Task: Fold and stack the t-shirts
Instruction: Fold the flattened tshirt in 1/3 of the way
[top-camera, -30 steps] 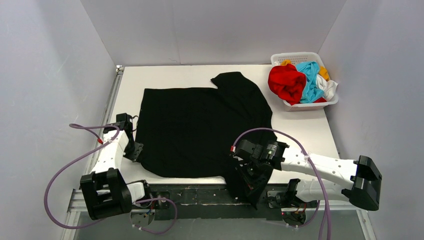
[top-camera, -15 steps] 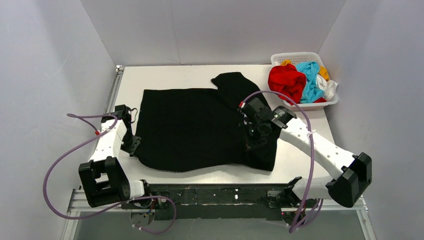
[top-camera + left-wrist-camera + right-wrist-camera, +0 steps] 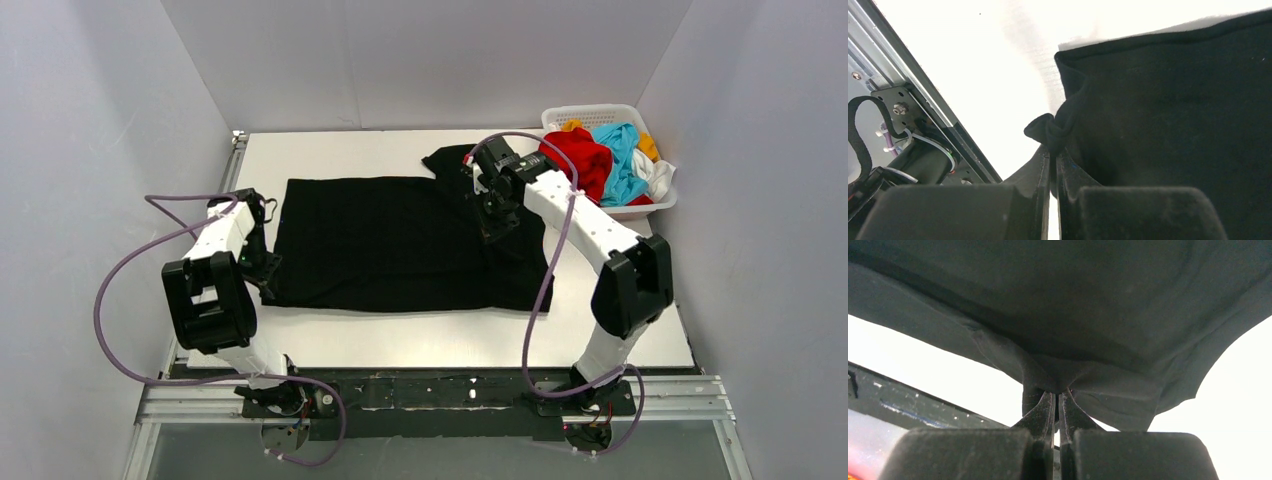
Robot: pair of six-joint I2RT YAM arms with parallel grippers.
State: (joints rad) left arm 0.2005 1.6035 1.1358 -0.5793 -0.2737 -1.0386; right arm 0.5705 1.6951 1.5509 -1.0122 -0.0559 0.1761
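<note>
Folding | right fingers (image 3: 1044,415) pinching black t-shirt (image 3: 390,240) hem, carried farther back | left fingers (image 3: 1038,172) pinching corner

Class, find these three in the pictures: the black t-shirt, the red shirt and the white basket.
black t-shirt (image 3: 390,240), top view, middle of its flat body.
red shirt (image 3: 586,162), top view, bunched cloth right of the arm.
basket (image 3: 592,110), top view, its far rim.
</note>
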